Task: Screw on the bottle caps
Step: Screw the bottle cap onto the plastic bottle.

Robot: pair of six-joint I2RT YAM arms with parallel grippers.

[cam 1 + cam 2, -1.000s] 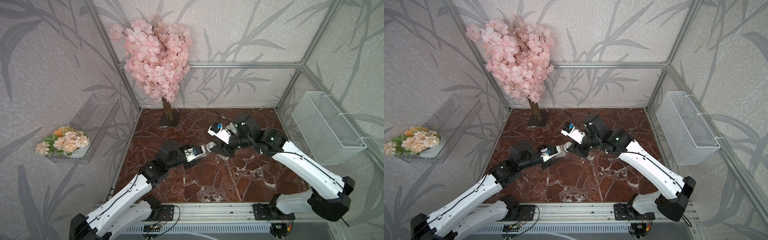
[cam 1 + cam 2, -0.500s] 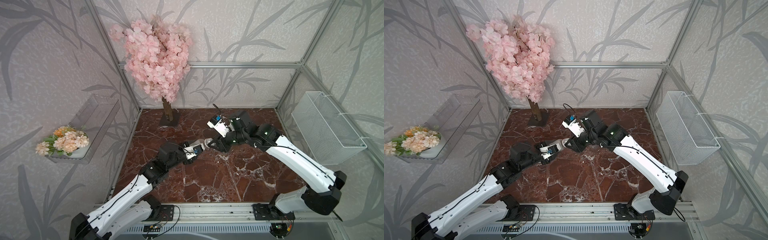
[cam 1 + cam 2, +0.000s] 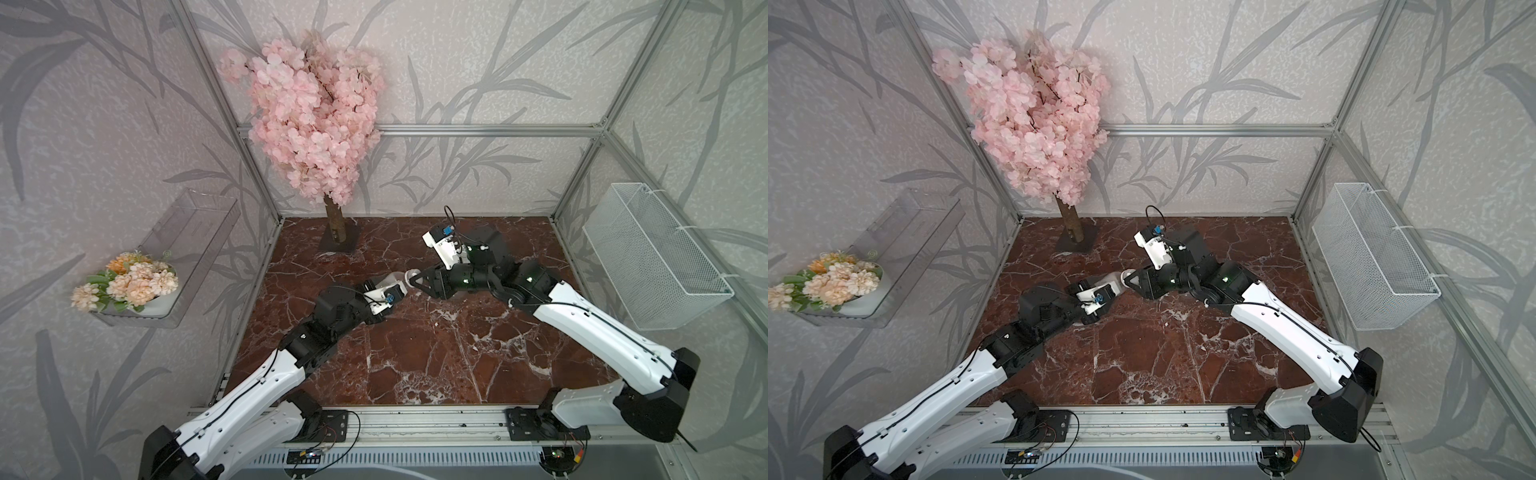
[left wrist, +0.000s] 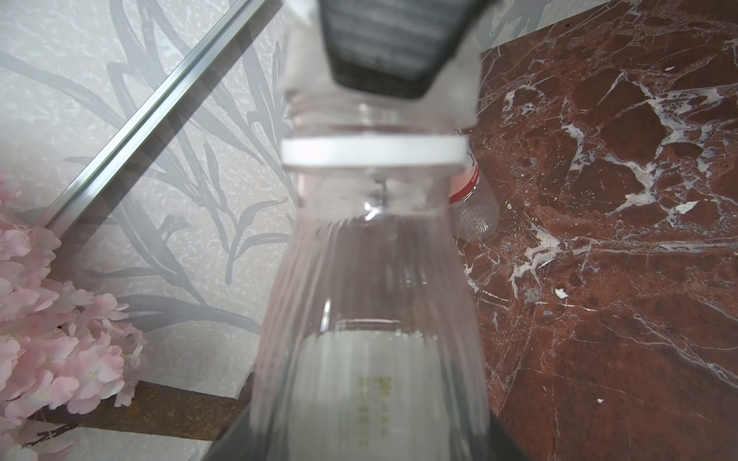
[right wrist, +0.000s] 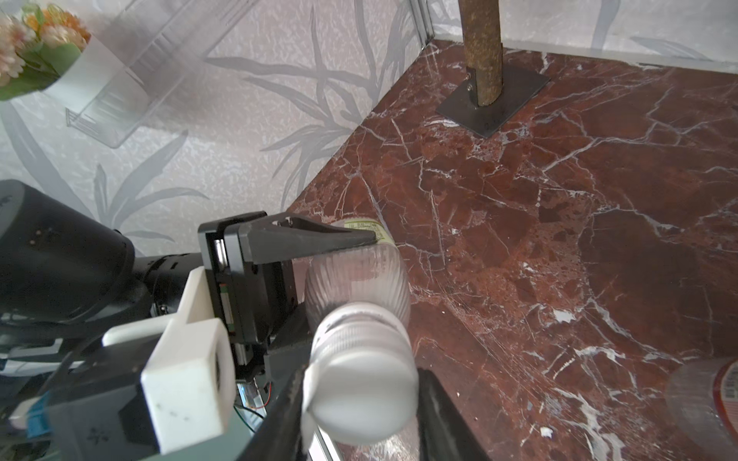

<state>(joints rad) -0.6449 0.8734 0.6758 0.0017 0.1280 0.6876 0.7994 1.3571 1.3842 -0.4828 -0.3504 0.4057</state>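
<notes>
Left gripper (image 3: 388,283) is clamped on the clear bottle (image 5: 356,275), level above the marble table (image 3: 415,353). Right gripper (image 5: 361,403) pinches the white cap (image 5: 359,379) at its neck. The second bottle (image 4: 474,211) lies nearby, the blossom tree (image 3: 309,124) behind.

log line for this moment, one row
left end effector: shut on clear bottle | right end effector: shut on white cap, at bottle neck | other bottle: lying on table

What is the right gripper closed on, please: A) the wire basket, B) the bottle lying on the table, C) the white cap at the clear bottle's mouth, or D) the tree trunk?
C: in the right wrist view the right gripper clamps the white cap on the neck of the clear bottle.
</notes>
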